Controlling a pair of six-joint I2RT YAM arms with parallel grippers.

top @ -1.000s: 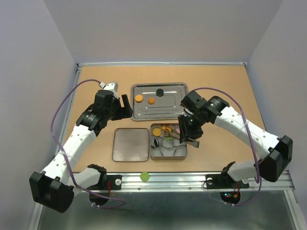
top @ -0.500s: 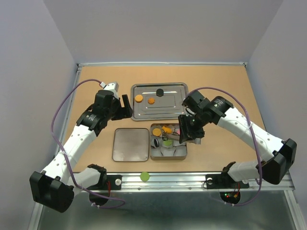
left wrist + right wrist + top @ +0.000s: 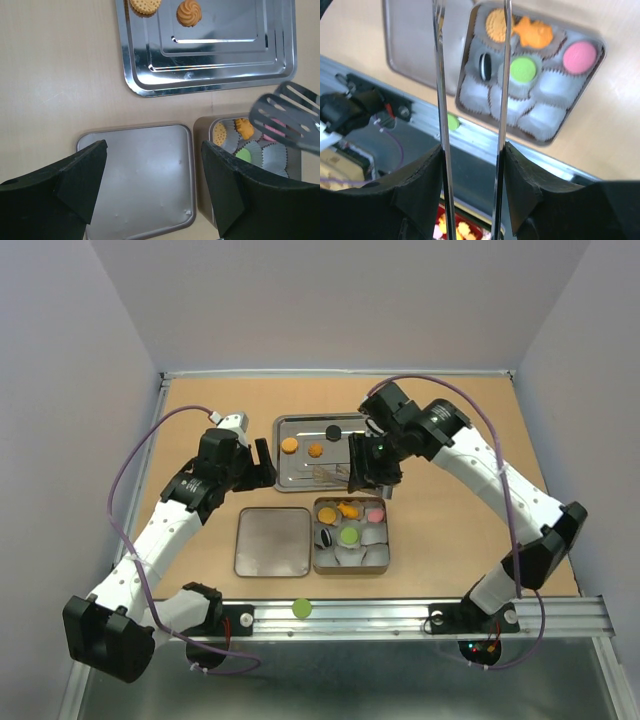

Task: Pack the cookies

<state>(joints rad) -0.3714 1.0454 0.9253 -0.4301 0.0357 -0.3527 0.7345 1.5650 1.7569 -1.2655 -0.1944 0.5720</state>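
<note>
An open tin [image 3: 387, 540] holds white paper cups with cookies: an orange round one [image 3: 496, 25], an orange fish-shaped one [image 3: 535, 33], a pink one [image 3: 580, 55], a green one [image 3: 523, 69] and a black sandwich one [image 3: 485, 65]. Two orange cookies [image 3: 289, 446] [image 3: 314, 451] and a black cookie [image 3: 333, 432] lie on the steel tray [image 3: 300, 478]. My right gripper [image 3: 365, 465] is part open on metal tongs [image 3: 287, 117], held over the tray's near right edge, nothing between their tips. My left gripper [image 3: 262, 465] is open and empty, left of the tray.
The tin's lid [image 3: 272, 541] lies flat just left of the tin, under my left gripper [image 3: 152, 150]. A green disc [image 3: 301, 608] sits on the metal rail at the near edge. White walls close the table on three sides.
My right gripper has lifted off the tin with the tongs and moved back and left to the tray's edge, uncovering the tin's cookies. The left arm has not moved.
</note>
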